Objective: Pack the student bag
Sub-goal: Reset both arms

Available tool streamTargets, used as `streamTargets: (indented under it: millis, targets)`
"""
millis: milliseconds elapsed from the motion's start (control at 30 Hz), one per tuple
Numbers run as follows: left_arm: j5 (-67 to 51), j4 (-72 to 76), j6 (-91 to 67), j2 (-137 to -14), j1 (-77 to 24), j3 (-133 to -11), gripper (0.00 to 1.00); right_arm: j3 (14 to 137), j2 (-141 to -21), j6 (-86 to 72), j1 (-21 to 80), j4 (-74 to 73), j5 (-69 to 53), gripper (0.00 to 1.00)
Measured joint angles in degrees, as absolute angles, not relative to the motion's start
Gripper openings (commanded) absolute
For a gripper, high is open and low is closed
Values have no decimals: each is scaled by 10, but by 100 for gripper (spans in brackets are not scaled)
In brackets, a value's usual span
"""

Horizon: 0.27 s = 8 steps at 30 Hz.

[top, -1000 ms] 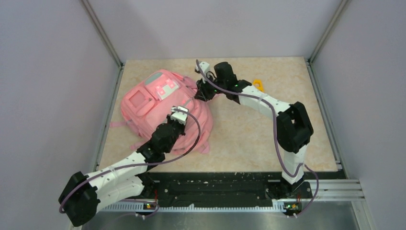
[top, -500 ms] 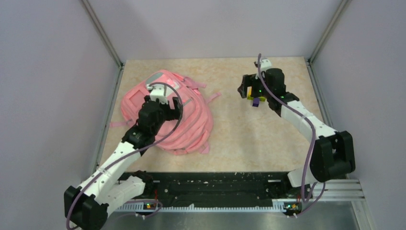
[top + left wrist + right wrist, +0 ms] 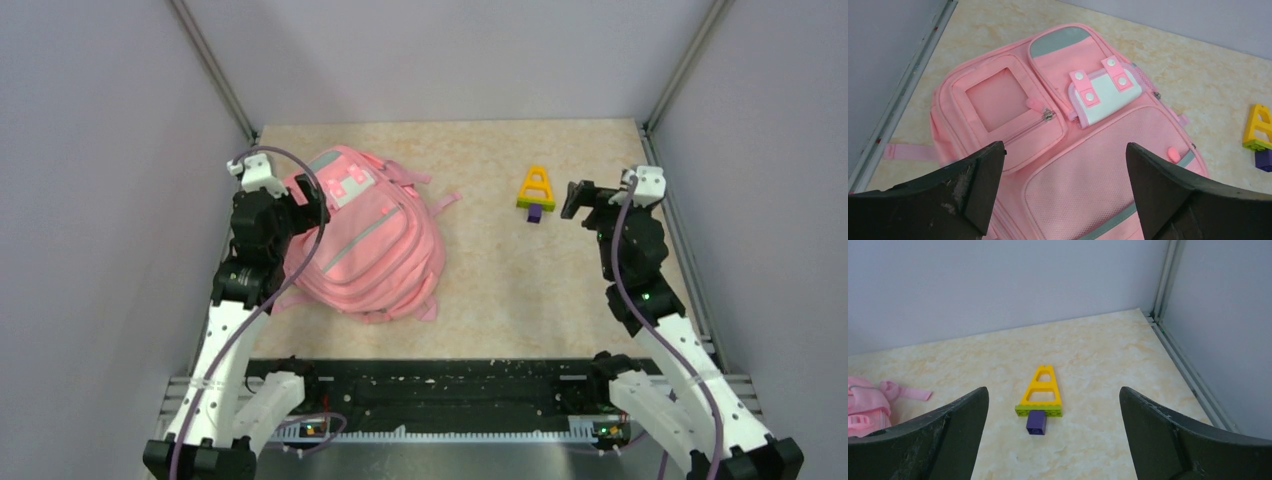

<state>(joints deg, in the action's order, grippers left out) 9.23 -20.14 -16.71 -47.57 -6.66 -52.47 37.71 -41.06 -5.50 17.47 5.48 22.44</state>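
Bag: pink bag [image 3: 375, 245] lying front-up on the left half of the beige surface [image 3: 500, 290], upper left of centre in the top view.
Bag details: a white-pink patch [image 3: 1104, 90] sits near its far end. A zipped pocket [image 3: 998, 102] with a square window lies left of the patch, and a loose strap [image 3: 445, 202] trails off its right side.
Left end effector: left end effector [image 3: 1063, 155] has its jaws spread wide and holds nothing. It is raised over the bag's left edge.
Toy: toy [image 3: 536, 190] is a yellow triangle frame on a green bar with a purple block below. It lies flat at upper right of centre, well apart from the bag.
Right end effector: right end effector [image 3: 1054, 400] has its jaws wide and empty. It is raised just right of the toy, not touching it.
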Motion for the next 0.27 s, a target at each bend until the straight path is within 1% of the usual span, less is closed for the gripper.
streamTargets:
  millis: [100, 267]
  targets:
    - [105, -196, -158, -442, -64, -493, 95, 356, -385, -50, 175, 74, 246, 99]
    - [114, -190, -147, -429, -63, -478, 96, 352, -385, -45, 175, 77, 259, 99]
